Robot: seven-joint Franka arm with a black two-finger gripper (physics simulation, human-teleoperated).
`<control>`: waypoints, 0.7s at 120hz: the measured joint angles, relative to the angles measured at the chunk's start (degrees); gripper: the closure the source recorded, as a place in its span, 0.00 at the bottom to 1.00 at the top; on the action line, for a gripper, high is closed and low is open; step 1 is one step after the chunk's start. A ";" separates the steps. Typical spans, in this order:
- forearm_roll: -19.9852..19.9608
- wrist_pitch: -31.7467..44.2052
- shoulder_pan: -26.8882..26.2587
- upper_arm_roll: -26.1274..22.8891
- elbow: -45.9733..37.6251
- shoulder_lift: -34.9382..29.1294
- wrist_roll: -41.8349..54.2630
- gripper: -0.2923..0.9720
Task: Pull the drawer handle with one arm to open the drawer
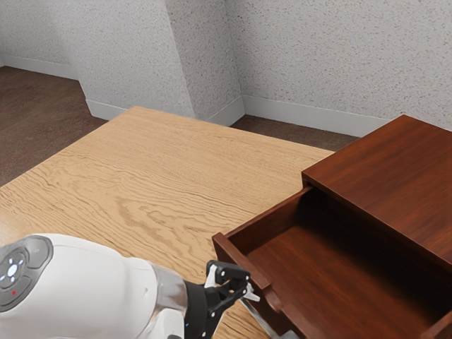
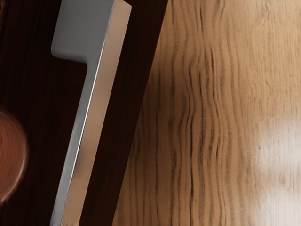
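The drawer (image 1: 274, 220) is seen well open, its handle (image 2: 91, 117) just below the claw (image 1: 244, 286), close beside it. The claw's spread cannot be told. Any further pull is best drawn straight, square to the drawer front.

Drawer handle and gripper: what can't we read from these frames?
1. Handle: the wrist view's edges cut off both ends. In the exterior view it is mostly hidden by the gripper and the view's lower edge.
2. Gripper: in the exterior view it is small and dark against the drawer, so contact with the handle is unreadable.
3. Drawer: cut off by the exterior view's right and lower edges.
4. Brown blob: blurred in the wrist view, unidentifiable.
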 joint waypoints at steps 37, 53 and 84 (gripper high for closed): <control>-0.87 0.16 0.40 -0.48 0.02 -0.49 -0.31 0.24; -1.41 0.29 0.42 -2.48 0.28 -2.10 -0.40 0.24; -5.51 -10.51 7.58 -4.70 9.05 -3.04 -5.87 0.23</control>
